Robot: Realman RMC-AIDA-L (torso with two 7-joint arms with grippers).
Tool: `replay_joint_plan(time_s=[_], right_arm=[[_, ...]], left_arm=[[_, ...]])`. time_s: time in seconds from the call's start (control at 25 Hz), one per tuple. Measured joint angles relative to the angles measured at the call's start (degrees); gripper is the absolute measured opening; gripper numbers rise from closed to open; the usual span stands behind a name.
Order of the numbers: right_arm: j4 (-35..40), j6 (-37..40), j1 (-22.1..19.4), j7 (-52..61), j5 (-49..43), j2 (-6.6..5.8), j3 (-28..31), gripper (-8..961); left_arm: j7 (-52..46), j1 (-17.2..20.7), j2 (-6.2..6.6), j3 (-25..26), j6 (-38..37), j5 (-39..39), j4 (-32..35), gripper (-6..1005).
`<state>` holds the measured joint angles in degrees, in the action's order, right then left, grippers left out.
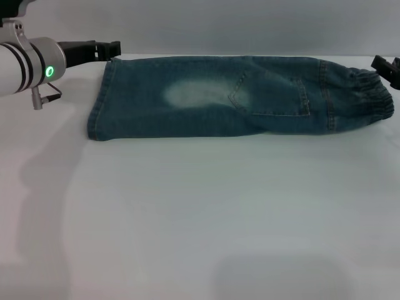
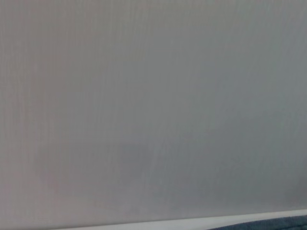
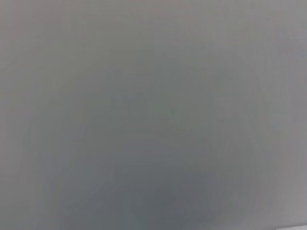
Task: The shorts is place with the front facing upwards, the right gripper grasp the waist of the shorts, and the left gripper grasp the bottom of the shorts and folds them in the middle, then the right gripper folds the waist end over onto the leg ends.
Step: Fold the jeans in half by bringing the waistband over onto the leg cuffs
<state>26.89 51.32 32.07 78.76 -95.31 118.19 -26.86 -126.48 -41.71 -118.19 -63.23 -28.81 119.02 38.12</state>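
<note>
Left gripper (image 1: 111, 49) is seen at the far hem corner of the shorts (image 1: 237, 97); whether it is apart or together cannot be told. Right gripper (image 1: 386, 67) is seen at the far waist corner, state likewise unreadable. The shorts are laid folded lengthwise on the white table (image 1: 200, 219), elastic waist toward the robot's right, hem left.

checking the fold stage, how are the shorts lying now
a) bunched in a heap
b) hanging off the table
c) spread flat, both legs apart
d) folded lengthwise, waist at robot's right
d: the shorts lie as one long strip on the table, elastic waist at the robot's right.
</note>
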Motion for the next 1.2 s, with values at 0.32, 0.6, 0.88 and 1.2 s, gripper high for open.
replay_joint_plan(time_s=[0.32,0.6,0.88,1.2], right_arm=[[0.2,2.5,-2.6,8.5,-4.2,-3.25,-6.2,476],[3.5,8.2,-4.1,18.2,-15.0,-5.4,-7.2,476],[6.2,10.1,-5.6,20.1,-16.5,-5.77,-7.1,477],[6.2,6.8,-5.1,22.6,-20.4,-6.15,-7.0,477]], left_arm=[[0.0,0.1,0.13,-0.1,0.2,-0.3,0.3,638],[0.0,0.1,0.16,-0.1,0.2,-0.3,0.3,775],[0.0,0.1,0.06,-0.1,0.1,-0.6,0.0,813],[0.0,0.3,-0.06,-0.4,-0.2,-2.7,-0.1,813]])
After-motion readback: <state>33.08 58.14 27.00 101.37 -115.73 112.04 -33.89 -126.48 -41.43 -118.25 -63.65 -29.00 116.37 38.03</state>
